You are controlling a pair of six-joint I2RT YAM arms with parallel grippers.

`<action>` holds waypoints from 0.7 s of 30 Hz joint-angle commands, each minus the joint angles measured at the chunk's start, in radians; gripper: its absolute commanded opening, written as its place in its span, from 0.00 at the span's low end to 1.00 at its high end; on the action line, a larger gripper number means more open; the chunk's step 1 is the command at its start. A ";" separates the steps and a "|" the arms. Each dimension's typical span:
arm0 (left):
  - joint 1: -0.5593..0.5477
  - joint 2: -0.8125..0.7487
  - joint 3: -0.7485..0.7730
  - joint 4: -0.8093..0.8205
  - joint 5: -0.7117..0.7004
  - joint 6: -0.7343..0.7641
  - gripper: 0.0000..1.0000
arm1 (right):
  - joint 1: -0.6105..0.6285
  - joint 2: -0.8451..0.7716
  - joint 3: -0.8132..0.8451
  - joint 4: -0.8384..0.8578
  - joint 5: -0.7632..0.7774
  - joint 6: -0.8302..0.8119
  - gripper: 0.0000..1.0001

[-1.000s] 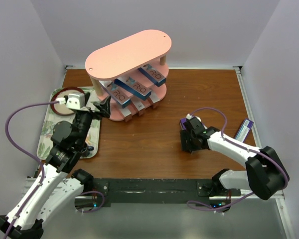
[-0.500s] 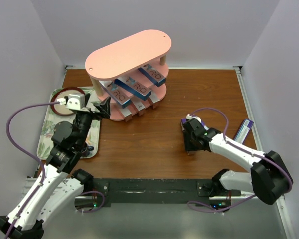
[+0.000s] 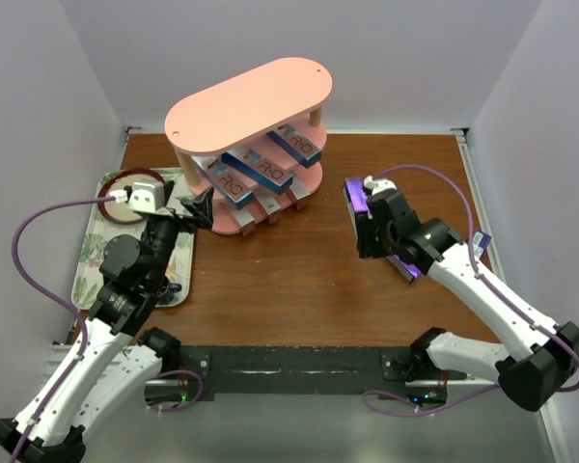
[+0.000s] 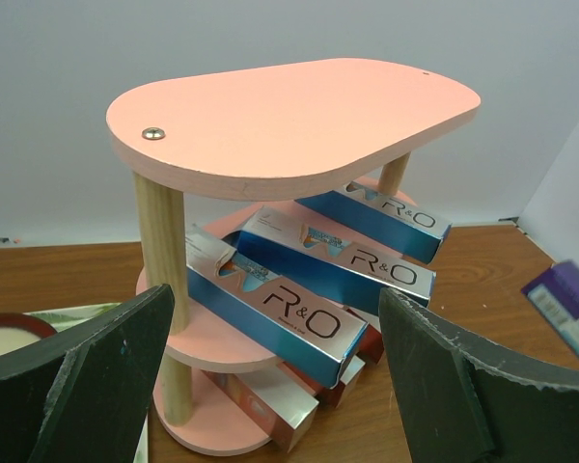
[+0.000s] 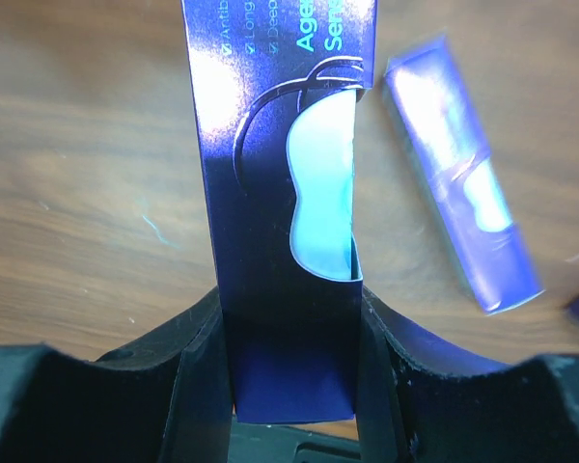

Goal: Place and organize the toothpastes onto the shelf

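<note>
While my right claw (image 3: 365, 220) bites down hard on one end of a purple toothpaste box (image 5: 275, 193), jaws pinched flat against its two long sides, I've got it in the air above the table (image 3: 299, 289), to the right of the shelf (image 3: 251, 101) and well apart from it. So this is the carry: box picked, not yet placed! Over on the left, my left claw (image 3: 195, 207) hangs wide open with nothing in it, near the shelf's left end by the floral tray (image 3: 89, 265), and looks straight in at the tiers. Three blue boxes (image 4: 333, 275) lie side by side on the middle board, red and white boxes (image 4: 280, 410) sit on the bottom one, and the top board is bare. Next, as I read it, I swing left and far, turn the box to match its neighbours' slant, and pick a tier with room. The tricky bit will be clearing the wooden posts (image 4: 161, 289) and not shoving the blue row. A second purple box (image 5: 463, 193) lies on the table just to the right.
</note>
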 commanded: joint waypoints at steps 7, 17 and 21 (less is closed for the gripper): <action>0.012 0.002 -0.004 0.046 0.018 -0.012 0.93 | -0.029 0.255 0.692 -0.099 0.045 -0.218 0.33; 0.014 0.008 -0.005 0.044 0.029 -0.009 0.93 | -0.051 0.634 1.330 -0.158 -0.049 -0.396 0.33; 0.014 0.014 -0.007 0.046 0.037 -0.008 0.92 | -0.052 0.677 1.367 -0.064 -0.110 -0.437 0.32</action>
